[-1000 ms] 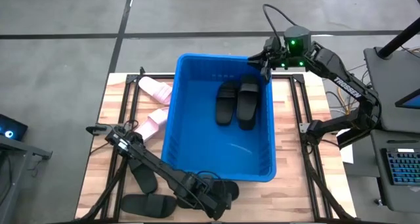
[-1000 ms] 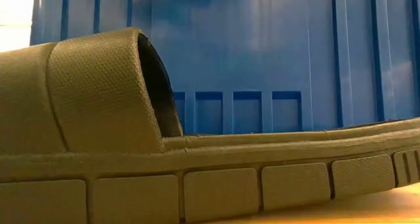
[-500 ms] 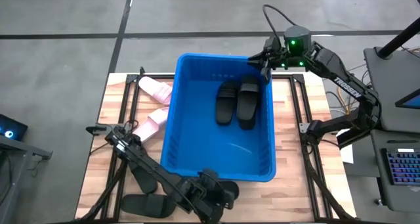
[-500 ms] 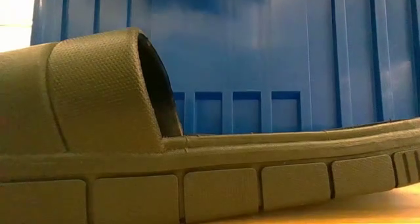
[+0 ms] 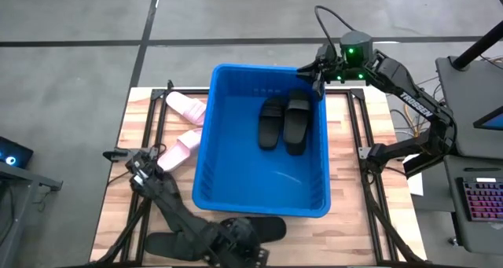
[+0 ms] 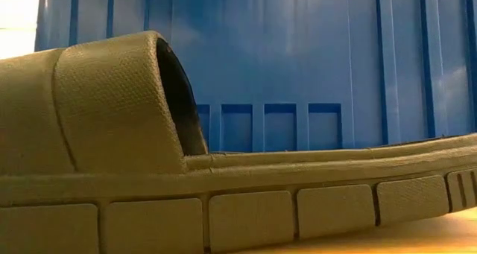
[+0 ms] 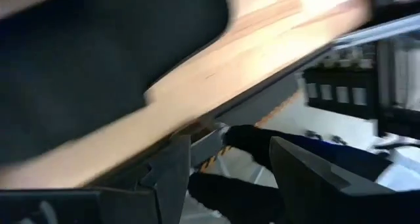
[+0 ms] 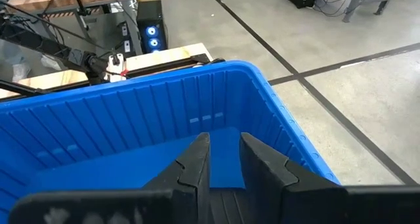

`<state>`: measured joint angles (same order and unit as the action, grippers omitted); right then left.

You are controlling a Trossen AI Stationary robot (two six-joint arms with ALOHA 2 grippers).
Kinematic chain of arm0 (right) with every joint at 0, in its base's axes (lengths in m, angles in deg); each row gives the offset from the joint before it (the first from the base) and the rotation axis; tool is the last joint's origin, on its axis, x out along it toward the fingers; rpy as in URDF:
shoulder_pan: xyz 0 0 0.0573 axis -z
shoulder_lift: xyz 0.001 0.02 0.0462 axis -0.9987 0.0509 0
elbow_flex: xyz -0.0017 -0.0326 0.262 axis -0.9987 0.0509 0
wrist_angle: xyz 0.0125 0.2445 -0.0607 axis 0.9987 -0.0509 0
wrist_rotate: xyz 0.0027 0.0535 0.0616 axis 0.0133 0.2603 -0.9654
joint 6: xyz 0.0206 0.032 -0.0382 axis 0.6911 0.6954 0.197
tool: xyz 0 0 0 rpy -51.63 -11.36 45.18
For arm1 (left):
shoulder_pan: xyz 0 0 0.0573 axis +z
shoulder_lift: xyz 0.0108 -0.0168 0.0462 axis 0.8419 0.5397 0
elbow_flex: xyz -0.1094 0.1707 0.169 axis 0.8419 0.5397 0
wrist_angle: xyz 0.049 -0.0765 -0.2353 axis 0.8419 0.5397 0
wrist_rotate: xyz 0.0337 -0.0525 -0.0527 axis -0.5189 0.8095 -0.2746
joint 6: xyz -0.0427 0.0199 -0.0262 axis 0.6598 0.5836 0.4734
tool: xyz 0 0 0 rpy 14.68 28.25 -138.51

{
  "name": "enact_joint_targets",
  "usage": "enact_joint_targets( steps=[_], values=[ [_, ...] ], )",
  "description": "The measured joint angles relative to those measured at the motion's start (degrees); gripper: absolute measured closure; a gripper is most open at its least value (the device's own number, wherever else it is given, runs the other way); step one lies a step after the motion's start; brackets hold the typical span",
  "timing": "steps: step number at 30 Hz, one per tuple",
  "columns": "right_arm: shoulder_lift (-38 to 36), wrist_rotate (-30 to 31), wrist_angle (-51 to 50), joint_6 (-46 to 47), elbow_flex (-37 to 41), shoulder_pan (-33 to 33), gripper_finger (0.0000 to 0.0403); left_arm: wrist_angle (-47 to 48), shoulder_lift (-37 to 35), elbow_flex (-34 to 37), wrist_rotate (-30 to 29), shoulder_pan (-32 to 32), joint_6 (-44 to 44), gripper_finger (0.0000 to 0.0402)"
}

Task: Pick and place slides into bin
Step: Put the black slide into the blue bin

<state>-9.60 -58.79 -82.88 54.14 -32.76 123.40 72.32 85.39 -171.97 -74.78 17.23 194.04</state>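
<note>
Seen from above: blue bin mid-desk holding two black slides, two pink slides at its 9 o'clock, black ones at 6 and 7 o'clock under the left gripper. Left wrist view alone shows those fingers parted, holding nothing, past the desk edge. Right gripper at the bin's 1 o'clock rim, fingers narrowly apart, empty; low view only a black slide against the bin wall.

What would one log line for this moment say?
bin: two black slides inside | left gripper: fingers open, empty, over black slide at table edge | right gripper: waits over bin's far corner

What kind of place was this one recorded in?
Probably a robotics lab or workshop: a wooden table on a bare concrete floor with marked lines, a keyboard at a side desk, and a lit computer tower beside other benches.
</note>
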Motion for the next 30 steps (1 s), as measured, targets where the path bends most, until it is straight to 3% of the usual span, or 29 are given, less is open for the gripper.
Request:
enact_joint_targets(
  steps=[4,11,16,20,30],
  values=[
    [0.0,0.0,0.0,0.0,0.0,0.0,0.0333,6.0,0.0,0.2,-0.2,-4.3,11.8,0.0208],
    [0.0,0.0,0.0,0.9,0.0,0.0,0.0337,7.9,0.1,4.2,-8.6,-10.8,28.1,0.0208],
    [0.0,0.0,0.0,1.2,0.0,0.0,0.0333,7.3,0.1,9.4,-10.6,-10.2,28.2,0.0208],
    [0.0,0.0,0.0,1.5,0.0,0.0,0.0333,5.7,0.0,13.3,-16.6,-9.4,27.3,0.0208],
    [0.0,0.0,-0.1,2.3,0.0,0.0,0.033,-5.6,-1.5,25.2,-21.5,-10.2,27.1,0.0208]
  ],
)
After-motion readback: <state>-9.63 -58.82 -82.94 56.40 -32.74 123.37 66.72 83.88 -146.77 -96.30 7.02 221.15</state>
